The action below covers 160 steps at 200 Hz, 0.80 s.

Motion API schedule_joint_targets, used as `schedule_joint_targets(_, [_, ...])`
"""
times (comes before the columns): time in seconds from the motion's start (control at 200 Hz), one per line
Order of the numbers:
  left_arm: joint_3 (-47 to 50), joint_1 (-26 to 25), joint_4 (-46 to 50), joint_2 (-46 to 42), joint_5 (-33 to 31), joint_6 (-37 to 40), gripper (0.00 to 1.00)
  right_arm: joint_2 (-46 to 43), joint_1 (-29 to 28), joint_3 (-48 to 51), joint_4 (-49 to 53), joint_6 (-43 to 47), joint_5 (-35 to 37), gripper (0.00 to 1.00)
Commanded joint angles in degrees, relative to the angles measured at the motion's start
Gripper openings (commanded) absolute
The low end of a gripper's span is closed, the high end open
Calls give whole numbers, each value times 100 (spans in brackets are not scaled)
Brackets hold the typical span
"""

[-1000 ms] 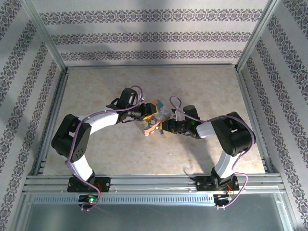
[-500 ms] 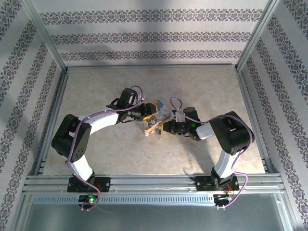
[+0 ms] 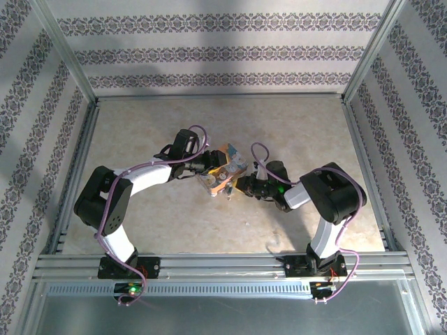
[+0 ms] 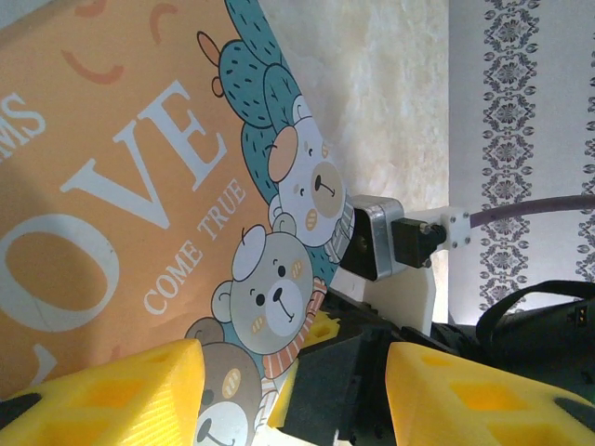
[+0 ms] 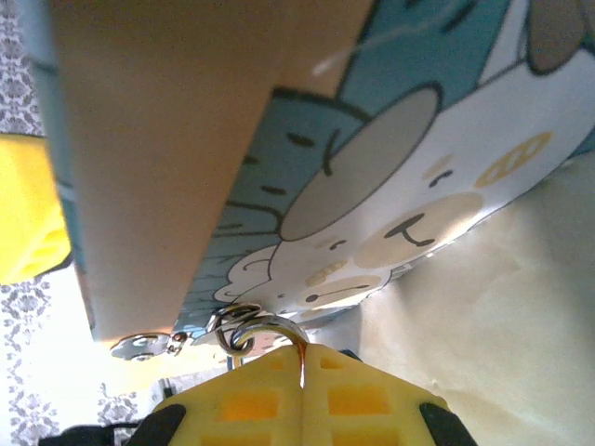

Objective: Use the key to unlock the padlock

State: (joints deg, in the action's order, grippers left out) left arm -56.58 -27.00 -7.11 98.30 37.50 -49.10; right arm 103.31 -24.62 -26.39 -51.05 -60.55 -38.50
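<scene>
At the right gripper (image 5: 302,372): shut tight, yellow fingers (image 5: 372,400) pressed flat together, pinching the silvery loop of the key (image 5: 228,330) in the seam between them. Just above that seam, hard up against the lower corner of the box (image 5: 307,158); impossible to tell whether seated in a keyhole or merely touching. Printed along that corner with a pale bear face on teal, and plain orange on the broad shaded side next to it. At the far left of that side, a yellow finger of the other gripper, pressed to the teal edge.

At the left gripper (image 4: 288,400): partway apart and clamped on the box, with one yellow finger (image 4: 121,395) overlapping the lower edge of the orange face; contact at the other finger (image 4: 474,400) hard to make out. Lettered "LOVE" and "COME TRUE" in white, with cartoon bears and a teal patch down the right-hand edge. Beyond that edge, close in, the black body of the right gripper.

From above: held up off the desk (image 3: 293,132) and tilted, near the middle, between the two gripper tips, left one on its far-left side, right one at its near-right corner. With both arms (image 3: 150,174) bent inward from the near edge, elbows out, purple cables (image 3: 255,148) looped over each. Around the desk, an aluminium frame (image 3: 216,262) and patterned walls (image 3: 216,52).
</scene>
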Motion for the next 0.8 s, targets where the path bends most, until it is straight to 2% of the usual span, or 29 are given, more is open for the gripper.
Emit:
schedule_joint_targets(0.0, [204, -56, 110, -39, -60, -19, 55, 74, -93, 72, -795, -660, 549, 0])
schedule_joint_targets(0.235, [248, -53, 89, -39, -60, -20, 54, 136, -209, 170, -1283, -1285, 1036, 0])
schedule_joint_targets(0.59, [274, -42, 82, -66, -85, -3, 55, 30, -190, 448, -1298, -1124, 1191, 0])
schedule_joint_targets(0.625, [268, -35, 83, -57, -85, 4, 55, 17, -183, 468, -1303, -1101, 1200, 3])
schedule_joint_targets(0.745, [279, -24, 85, -65, -93, 6, 55, -89, -149, 576, -1285, -1018, 1275, 4])
schedule_joint_targets(0.795, [288, -17, 87, -73, -93, 3, 55, -124, -110, 599, -1293, -917, 1207, 9])
